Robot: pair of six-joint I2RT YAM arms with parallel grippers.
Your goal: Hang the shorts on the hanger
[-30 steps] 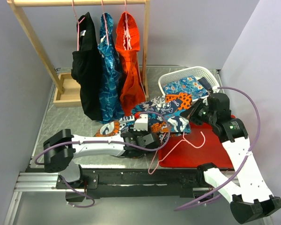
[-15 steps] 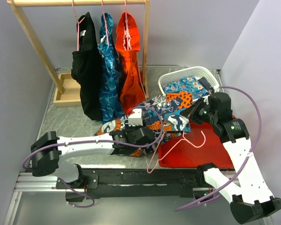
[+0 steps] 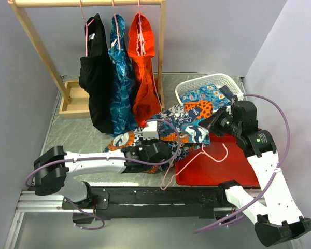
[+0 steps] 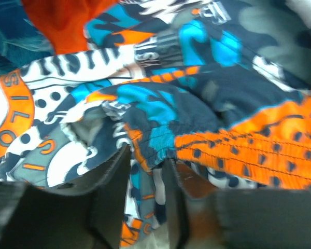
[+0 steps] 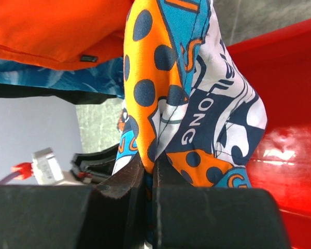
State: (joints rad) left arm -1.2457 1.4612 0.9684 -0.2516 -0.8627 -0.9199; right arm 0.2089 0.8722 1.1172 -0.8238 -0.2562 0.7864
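In the overhead view the shorts (image 3: 184, 127) are stretched between the two hands, their long axis running from about 8 o'clock to 2 o'clock, partly over the counter (image 3: 78, 135) and partly over the red tray (image 3: 233, 171). The right hand (image 5: 147, 174) is clamped on one corner of them. The left hand (image 4: 145, 179) is set astride a fold of the waistband with its fingers partly apart; whether that fold is truly pinched cannot be told. The hanger (image 3: 202, 150) is partly hidden in the shorts, with one arm and the hook sticking out over the tray, at about 4 o'clock from the left hand and 7 o'clock from the right. The cloth is judged to need carrying toward 6 o'clock.
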